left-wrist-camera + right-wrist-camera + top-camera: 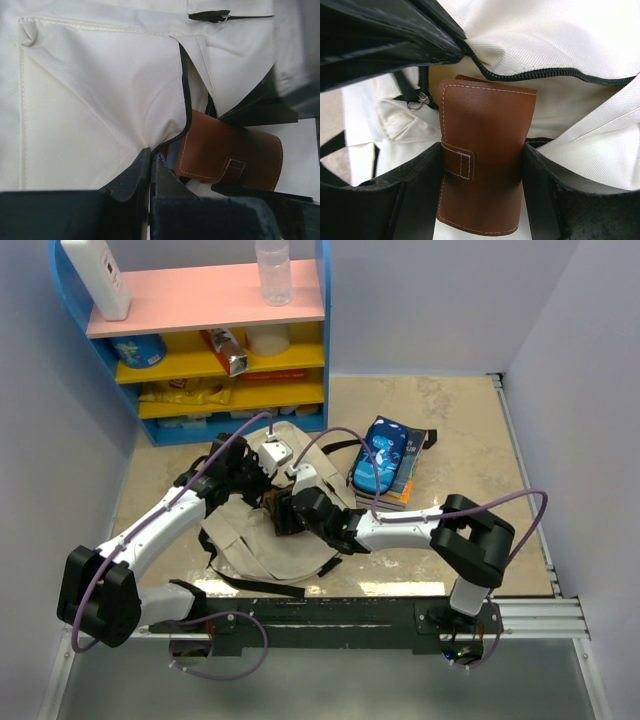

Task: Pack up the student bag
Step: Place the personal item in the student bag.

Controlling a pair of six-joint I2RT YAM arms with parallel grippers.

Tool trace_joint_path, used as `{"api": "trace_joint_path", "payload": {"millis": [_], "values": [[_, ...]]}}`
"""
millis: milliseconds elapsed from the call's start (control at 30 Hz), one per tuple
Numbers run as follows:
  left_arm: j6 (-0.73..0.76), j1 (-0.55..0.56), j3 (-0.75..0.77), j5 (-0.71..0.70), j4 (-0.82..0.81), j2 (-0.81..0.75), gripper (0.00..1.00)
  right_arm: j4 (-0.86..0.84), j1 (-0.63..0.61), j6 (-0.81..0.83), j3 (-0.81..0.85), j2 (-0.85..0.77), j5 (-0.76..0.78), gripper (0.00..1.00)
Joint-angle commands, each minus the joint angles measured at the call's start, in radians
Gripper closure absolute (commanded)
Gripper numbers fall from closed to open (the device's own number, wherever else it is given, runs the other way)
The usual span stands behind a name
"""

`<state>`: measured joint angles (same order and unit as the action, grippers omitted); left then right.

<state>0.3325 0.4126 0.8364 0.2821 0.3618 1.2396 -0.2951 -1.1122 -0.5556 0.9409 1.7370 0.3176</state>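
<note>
The student bag (262,540), cream canvas with black straps, lies in the middle of the table. My left gripper (151,156) is shut on the bag's zipper edge (184,95) and holds the pocket open. My right gripper (482,170) is shut on a brown leather case (487,150) with white stitching and holds its front end at the zipper opening (530,76). The case also shows in the left wrist view (230,155), between the right gripper's dark fingers. In the top view both grippers meet over the bag (275,502).
A blue pencil pouch (383,455) lies on a stack of books (395,490) to the right of the bag. A blue shelf unit (200,330) with snacks, a bottle and a white device stands at the back left. Walls close in both sides.
</note>
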Motion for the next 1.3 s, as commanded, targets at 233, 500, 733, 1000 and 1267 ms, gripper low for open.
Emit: {"api": "trace_joint_path", "payload": {"millis": [233, 500, 733, 1000, 1267], "values": [[-0.004, -0.001, 0.016, 0.051, -0.072, -0.037, 1.00, 0.016, 0.038, 0.082, 0.013, 0.056, -0.009, 0.55], [-0.010, -0.001, 0.020, 0.063, -0.067, -0.032, 1.00, 0.014, 0.115, 0.137, 0.128, 0.050, 0.041, 0.32], [-0.007, -0.001, 0.010, 0.060, -0.064, -0.029, 1.00, -0.038, 0.138, 0.171, 0.187, 0.026, 0.055, 0.12], [-0.007, -0.001, -0.003, 0.058, -0.075, -0.025, 1.00, -0.110, 0.137, 0.111, -0.063, -0.192, 0.021, 0.23], [-0.009, -0.001, -0.008, 0.058, -0.078, -0.025, 1.00, -0.112, 0.137, 0.043, -0.246, -0.347, -0.009, 0.86]]}}
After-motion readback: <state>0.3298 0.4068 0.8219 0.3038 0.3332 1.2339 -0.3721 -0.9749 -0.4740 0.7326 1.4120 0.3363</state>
